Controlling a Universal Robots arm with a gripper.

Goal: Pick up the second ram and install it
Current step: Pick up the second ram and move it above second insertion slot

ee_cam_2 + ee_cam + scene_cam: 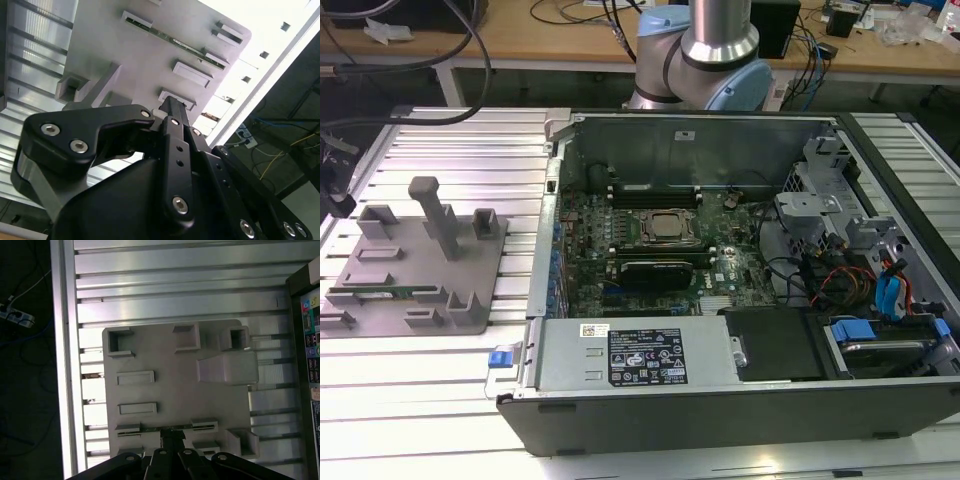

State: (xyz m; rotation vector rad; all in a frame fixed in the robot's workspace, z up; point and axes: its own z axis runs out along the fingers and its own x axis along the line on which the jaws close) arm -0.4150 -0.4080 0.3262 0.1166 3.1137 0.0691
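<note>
second ram [380, 292]: stands on its long edge in grey holder tray [395, 262], near the tray's front edge, at the exterior view's left, low in frame. Thin green strip, seated between two low slotted blocks.

First wrist view: ram [155, 429] spans the two blocks of the tray [170, 390]. Gripper [172, 437] lines up over the ram's middle, fingers clenched together, not on the ram.

Second wrist view: an oblique look past the black gripper [173, 105] linkage. The ram [170, 37] sits well apart from the fingertips, on the tray [150, 65] beyond.

Tall post [435, 215] stands upright mid-tray, seen end-on as a tapered block [227, 367] in the first wrist view.

Exterior view adds an open computer case [720, 425] just beside the tray on the exterior view's right, motherboard [590, 215] inside with processor socket [665, 228], and the arm [720, 40] rising behind the case at top centre.

Surface: ribbed aluminium table [440, 150], same slats in the first wrist view [175, 285], bright glare on them. Behind it a wooden bench [570, 45] with cables. A power strip [15, 316] lies on the dark floor beside the table edge.
</note>
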